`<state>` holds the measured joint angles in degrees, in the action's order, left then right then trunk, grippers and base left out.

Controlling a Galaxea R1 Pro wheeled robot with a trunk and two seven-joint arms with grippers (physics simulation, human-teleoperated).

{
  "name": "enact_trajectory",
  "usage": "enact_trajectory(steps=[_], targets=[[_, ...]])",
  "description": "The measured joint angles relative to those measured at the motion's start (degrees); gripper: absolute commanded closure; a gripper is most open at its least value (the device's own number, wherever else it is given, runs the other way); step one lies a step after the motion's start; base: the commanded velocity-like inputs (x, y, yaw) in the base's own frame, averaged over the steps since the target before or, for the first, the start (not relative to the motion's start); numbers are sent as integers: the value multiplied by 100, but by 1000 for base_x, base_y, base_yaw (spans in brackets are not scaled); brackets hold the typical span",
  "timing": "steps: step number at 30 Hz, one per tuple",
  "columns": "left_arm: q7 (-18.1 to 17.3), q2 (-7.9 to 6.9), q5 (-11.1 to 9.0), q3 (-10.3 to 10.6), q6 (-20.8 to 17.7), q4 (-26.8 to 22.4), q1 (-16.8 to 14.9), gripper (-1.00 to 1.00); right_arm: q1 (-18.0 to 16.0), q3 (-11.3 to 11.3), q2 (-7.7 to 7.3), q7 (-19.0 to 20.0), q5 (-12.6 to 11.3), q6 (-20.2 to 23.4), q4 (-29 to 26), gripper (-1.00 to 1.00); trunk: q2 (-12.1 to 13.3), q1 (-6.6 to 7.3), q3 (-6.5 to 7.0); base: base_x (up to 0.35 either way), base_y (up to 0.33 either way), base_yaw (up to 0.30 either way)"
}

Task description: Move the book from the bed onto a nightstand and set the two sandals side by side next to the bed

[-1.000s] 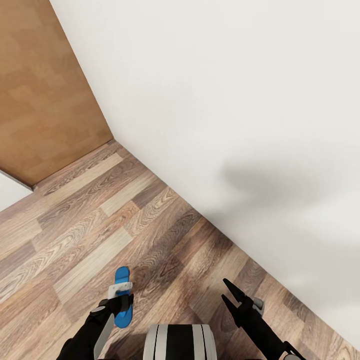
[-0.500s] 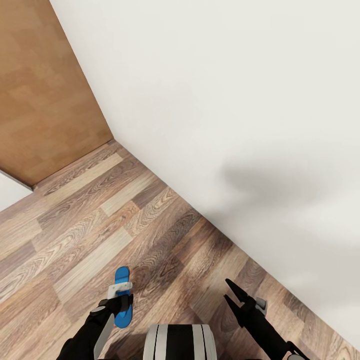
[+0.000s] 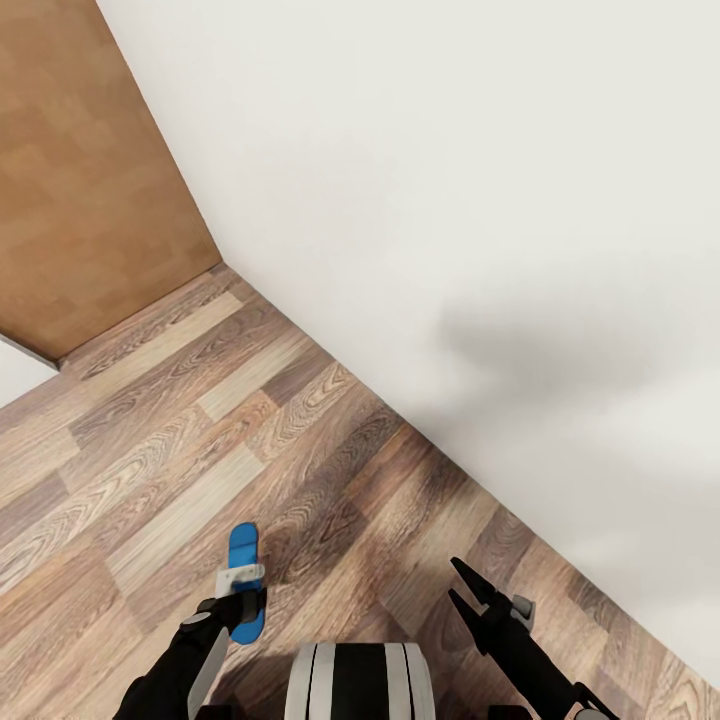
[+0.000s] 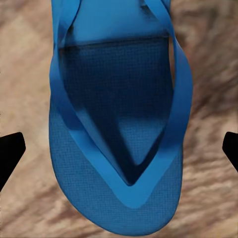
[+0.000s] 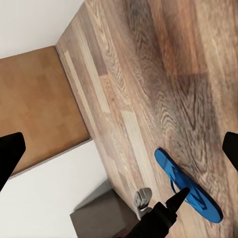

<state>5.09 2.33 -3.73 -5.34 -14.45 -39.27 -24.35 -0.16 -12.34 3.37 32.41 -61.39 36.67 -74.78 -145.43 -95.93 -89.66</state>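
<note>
One blue sandal lies flat on the wood floor at the lower left of the head view. My left gripper hangs right above its near half. In the left wrist view the sandal shows strap side up, and the left gripper is open, its black fingertips wide apart and clear of it on both sides. My right gripper is open and empty over bare floor near the wall. The right wrist view looks across at the sandal and the left arm. The book, bed and nightstand are out of view.
A white wall runs diagonally close on my right. A brown door stands at the far left corner. Wood-plank floor stretches to the left and ahead. My trunk sits at the bottom edge.
The whole picture has shifted slightly up and left, so the camera moved. The right gripper edged a little to the right. The left gripper stays over the sandal.
</note>
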Motion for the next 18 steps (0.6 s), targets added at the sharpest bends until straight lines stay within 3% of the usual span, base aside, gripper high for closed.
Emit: enact_trajectory(steps=[18], targets=[[17, 1, 6, 0, 20, 0, 0, -100, 0, 0, 0, 0, -7, 0, -8, -100, 0, 0, 0, 23, 0, 0]])
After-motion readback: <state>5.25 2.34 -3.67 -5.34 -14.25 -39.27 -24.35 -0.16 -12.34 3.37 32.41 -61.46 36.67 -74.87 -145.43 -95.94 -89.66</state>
